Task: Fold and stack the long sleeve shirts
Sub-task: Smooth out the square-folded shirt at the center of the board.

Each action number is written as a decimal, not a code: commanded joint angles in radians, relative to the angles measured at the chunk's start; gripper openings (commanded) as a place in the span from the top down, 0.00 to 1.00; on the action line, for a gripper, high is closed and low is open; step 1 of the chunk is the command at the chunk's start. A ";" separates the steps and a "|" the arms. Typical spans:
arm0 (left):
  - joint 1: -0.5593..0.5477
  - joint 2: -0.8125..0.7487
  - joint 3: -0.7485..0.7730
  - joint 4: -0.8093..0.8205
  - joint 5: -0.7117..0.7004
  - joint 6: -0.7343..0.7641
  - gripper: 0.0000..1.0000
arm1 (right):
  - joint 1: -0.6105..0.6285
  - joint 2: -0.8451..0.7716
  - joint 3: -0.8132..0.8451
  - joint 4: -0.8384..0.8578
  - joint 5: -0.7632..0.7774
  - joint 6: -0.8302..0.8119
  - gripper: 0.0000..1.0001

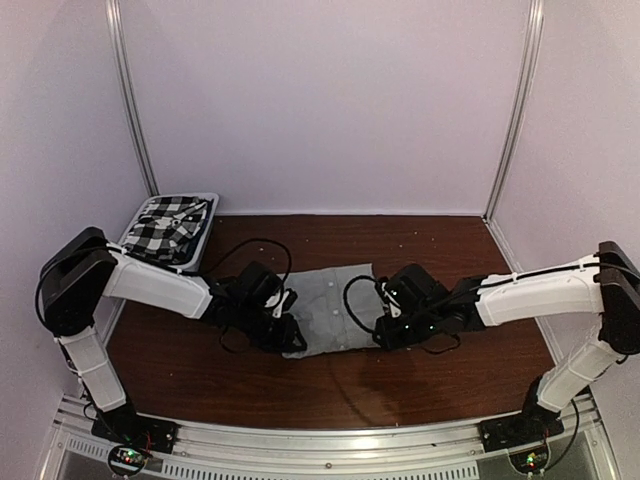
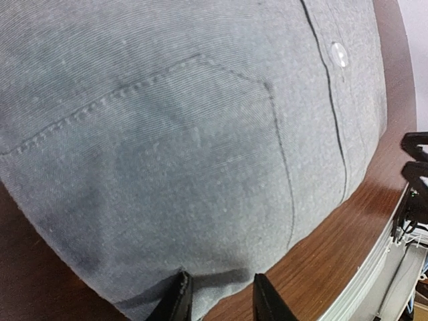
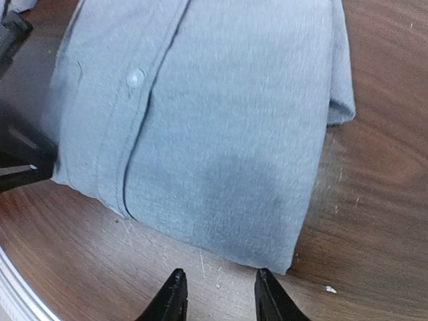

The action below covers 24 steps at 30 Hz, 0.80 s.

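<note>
The light grey shirt (image 1: 335,305) lies folded flat in the middle of the table. Its chest pocket and button placket fill the left wrist view (image 2: 200,134). Its folded near corner shows in the right wrist view (image 3: 221,134). My left gripper (image 2: 219,299) is partly closed low at the shirt's left near edge, its tips at the hem. My right gripper (image 3: 217,297) is open and empty over bare wood just short of the shirt's right near edge. The black-and-white checked shirt (image 1: 168,228) lies bunched in the white basket at the back left.
The white slatted basket (image 1: 208,222) stands at the back left against the wall. The brown wooden table (image 1: 440,370) has a metal rail along its near edge. Black cables loop from both wrists over the shirt's sides. White walls close in the back and sides.
</note>
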 commanded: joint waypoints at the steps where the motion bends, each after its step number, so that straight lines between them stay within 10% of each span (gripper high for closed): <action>1: 0.024 -0.029 -0.021 -0.129 -0.077 0.005 0.67 | -0.074 -0.068 0.077 -0.071 0.002 -0.062 0.59; 24: 0.317 -0.121 0.186 -0.213 0.040 0.281 0.59 | -0.256 0.252 0.251 0.078 -0.102 -0.020 0.26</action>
